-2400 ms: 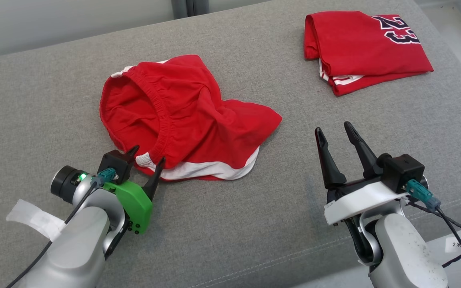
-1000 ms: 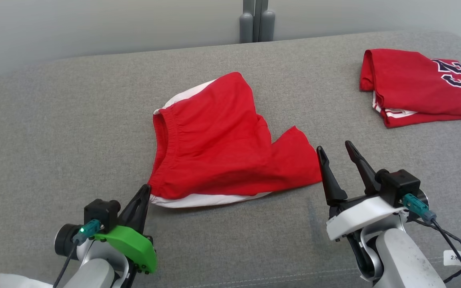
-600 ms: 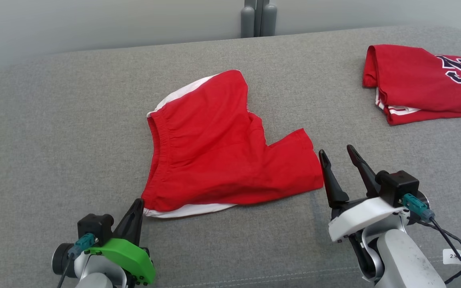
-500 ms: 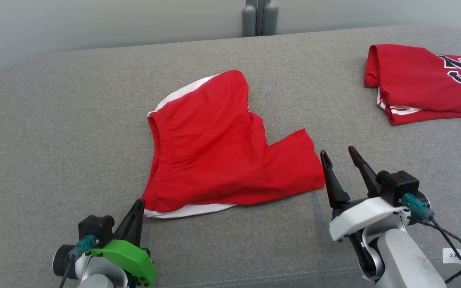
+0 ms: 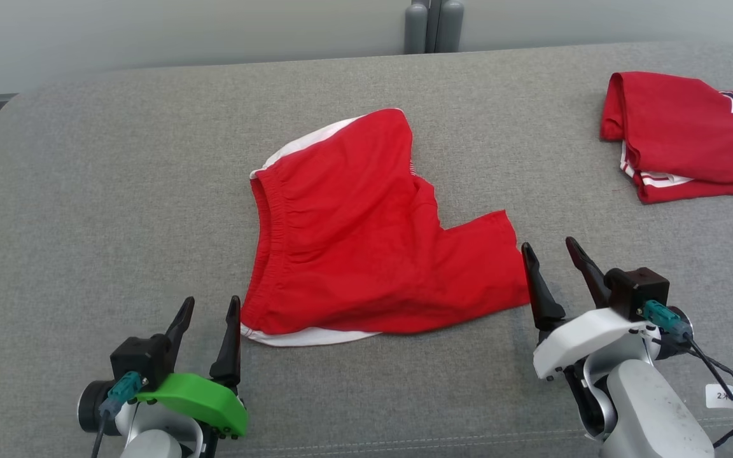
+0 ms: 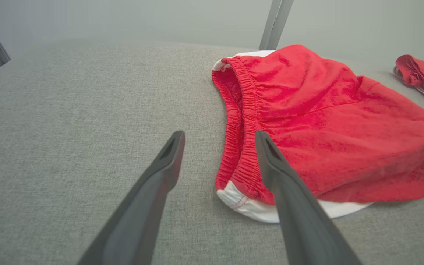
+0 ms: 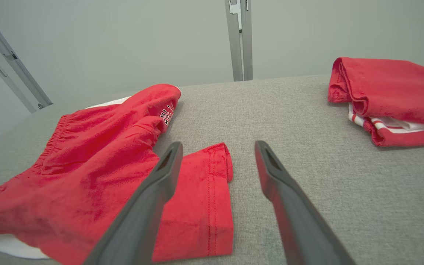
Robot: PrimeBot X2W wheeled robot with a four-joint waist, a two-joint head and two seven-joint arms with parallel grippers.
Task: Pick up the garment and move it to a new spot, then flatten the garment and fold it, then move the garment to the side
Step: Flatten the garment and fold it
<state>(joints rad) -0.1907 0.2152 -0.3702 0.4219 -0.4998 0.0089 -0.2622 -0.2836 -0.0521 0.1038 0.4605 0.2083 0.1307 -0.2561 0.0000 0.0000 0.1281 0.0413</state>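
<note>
While the red shorts (image 5: pixel 366 235) lie spread at the middle of the head view, waistband to the left and one leg reaching right, they rest on the grey fabric bench (image 5: pixel 118 191). A folded red jersey (image 5: pixel 684 146) sits at the upper right, with a pale wall (image 5: pixel 182 32) and a grey post (image 5: pixel 433 25) behind. The left tool (image 5: pixel 211 299), lower left, was clamped on the waistband corner half a second ago; now it stands wide open just beside it, holding nothing. The right tool (image 5: pixel 548 244), lower right, is spread and empty at the leg hem.

Red shorts (image 5: pixel 366 235) w/ white lining, lying mostly flat mid grey cushion (image 5: pixel 118 210), waistband left.
</note>
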